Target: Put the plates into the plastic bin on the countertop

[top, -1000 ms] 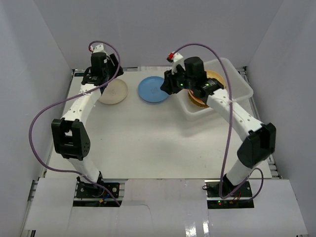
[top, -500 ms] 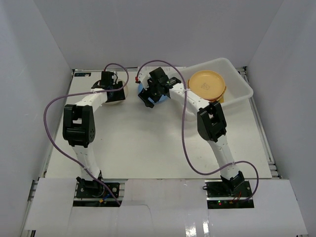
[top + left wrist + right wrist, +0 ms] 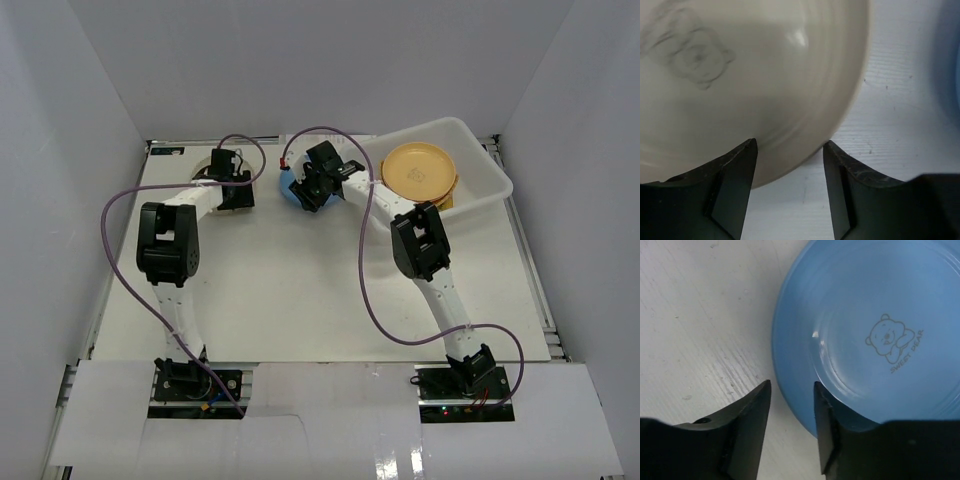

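A cream plate [image 3: 765,75] with a faint centre emblem lies on the white countertop [image 3: 300,270] at the back left; in the top view [image 3: 248,181] the left arm mostly covers it. My left gripper [image 3: 790,165] is open, low over the plate's near rim, with one finger over the plate and one over bare tabletop. A blue plate [image 3: 875,330] with a bear emblem lies beside it [image 3: 289,190]. My right gripper [image 3: 790,400] is open and straddles the blue plate's rim. An orange-yellow plate [image 3: 420,172] lies in the plastic bin [image 3: 485,185].
The bin stands at the back right corner against the grey walls. The blue plate's edge [image 3: 950,60] shows right of the cream plate, a short gap between them. Purple cables loop above both arms.
My right gripper has come down at the blue plate's rim. My left gripper has dropped to the cream plate's rim. The plates have not moved.
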Tool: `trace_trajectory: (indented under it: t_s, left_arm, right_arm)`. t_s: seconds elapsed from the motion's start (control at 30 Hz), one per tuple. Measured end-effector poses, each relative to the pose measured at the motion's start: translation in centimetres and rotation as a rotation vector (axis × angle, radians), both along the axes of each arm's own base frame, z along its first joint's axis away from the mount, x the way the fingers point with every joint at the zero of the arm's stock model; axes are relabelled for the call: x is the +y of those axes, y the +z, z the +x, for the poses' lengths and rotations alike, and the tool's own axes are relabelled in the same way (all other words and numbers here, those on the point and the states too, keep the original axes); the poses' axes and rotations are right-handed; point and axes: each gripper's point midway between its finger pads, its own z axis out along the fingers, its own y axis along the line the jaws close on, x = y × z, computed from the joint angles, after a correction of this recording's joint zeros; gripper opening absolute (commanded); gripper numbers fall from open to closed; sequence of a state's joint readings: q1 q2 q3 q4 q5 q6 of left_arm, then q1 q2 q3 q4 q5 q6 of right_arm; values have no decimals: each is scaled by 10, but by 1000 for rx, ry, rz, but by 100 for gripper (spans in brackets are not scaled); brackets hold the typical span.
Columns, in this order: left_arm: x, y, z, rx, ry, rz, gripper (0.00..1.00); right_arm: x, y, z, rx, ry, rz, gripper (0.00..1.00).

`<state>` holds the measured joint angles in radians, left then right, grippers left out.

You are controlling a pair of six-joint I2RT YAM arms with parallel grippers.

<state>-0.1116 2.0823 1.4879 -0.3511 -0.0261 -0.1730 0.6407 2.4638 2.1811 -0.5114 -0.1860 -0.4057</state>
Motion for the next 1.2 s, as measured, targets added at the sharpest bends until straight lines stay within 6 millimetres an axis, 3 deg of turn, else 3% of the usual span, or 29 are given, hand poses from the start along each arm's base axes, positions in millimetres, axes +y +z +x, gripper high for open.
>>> trace_trajectory:
  t_s: [0.07, 0.1, 0.2, 0.23, 0.33, 0.5, 0.63, 0.73, 0.87, 1.0, 1.1, 1.2]
  left_arm:
    - [0, -3, 4, -4, -4, 6, 58]
    - [1, -4, 6, -9, -4, 14, 48]
    - [5, -3, 9, -20, 6, 35, 33]
    - [6, -1, 11, -30, 10, 42, 18]
    - [13, 6, 20, -69, 26, 86, 0]
    - [24, 4, 15, -77, 62, 160, 0]
    - [33, 3, 2, -81, 101, 188, 0]
    - [40, 3, -18, -68, 135, 199, 0]
    - [46, 6, -49, -35, 174, 194, 0]
    - [49, 15, -73, -28, 213, 167, 0]
    - [49, 29, -86, -47, 244, 139, 0]
    - [47, 44, -94, -77, 267, 103, 0]
  right_arm:
    - [0, -2, 1, 1, -6, 6, 40]
    - [0, -3, 3, -1, -9, 10, 36]
    - [4, -5, 5, -8, -7, 26, 17]
    - [5, -6, 6, -10, -6, 31, 16]
    - [13, -7, 5, -20, 8, 56, 8]
    - [31, -4, -3, -49, 40, 89, 8]
    - [39, 1, -25, -26, 64, 112, 8]
    - [43, 19, -51, -11, 77, 153, 8]
    - [43, 72, -87, -3, 78, 273, 8]
    - [41, 165, -111, -88, 82, 466, 8]
    - [33, 240, -118, -202, 82, 604, 8]
    - [21, 303, -125, -315, 71, 709, 8]
